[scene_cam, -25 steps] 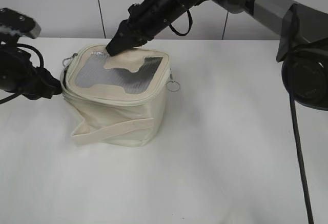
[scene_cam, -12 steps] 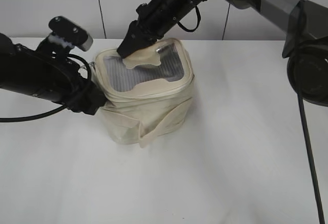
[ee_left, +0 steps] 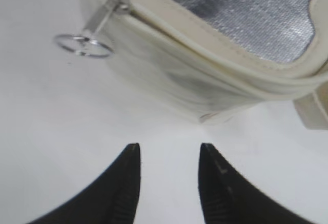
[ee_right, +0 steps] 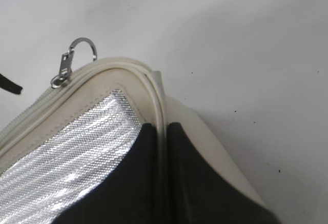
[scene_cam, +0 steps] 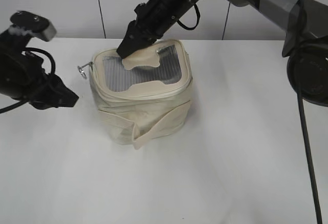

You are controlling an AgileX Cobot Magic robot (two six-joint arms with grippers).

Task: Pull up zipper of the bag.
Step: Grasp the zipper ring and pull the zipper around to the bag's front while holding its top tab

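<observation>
The bag [scene_cam: 141,93] is a small boxy thing of soft cream fabric, standing near the middle of the white desk [scene_cam: 230,147], toward its rear. Its flat top is a shiny grey mesh window with a cream patch [scene_cam: 141,57] sewn across it, and a loose cream strap [scene_cam: 154,126] wraps slackly round the body with one end sticking out at the front. The zipper [ee_left: 215,55] runs as a rounded cream ridge round the top rim; a small silver slider with a ring pull [scene_cam: 83,69] juts out from the bag's left corner, and the right wrist view shows the same metal pull [ee_right: 69,62] at that rounded corner. The right claw [scene_cam: 128,47] comes down from the back and is closed on the cream rim, its two black fingers [ee_right: 200,183] pinching the edge of the bag between them. The left claw [ee_left: 169,155] hangs apart from the bag on its left, its dark ribbed jaws spread and holding nothing, with bare desk between it and the ring pull. Smooth, open desk lies in front and to the right of the bag.
</observation>
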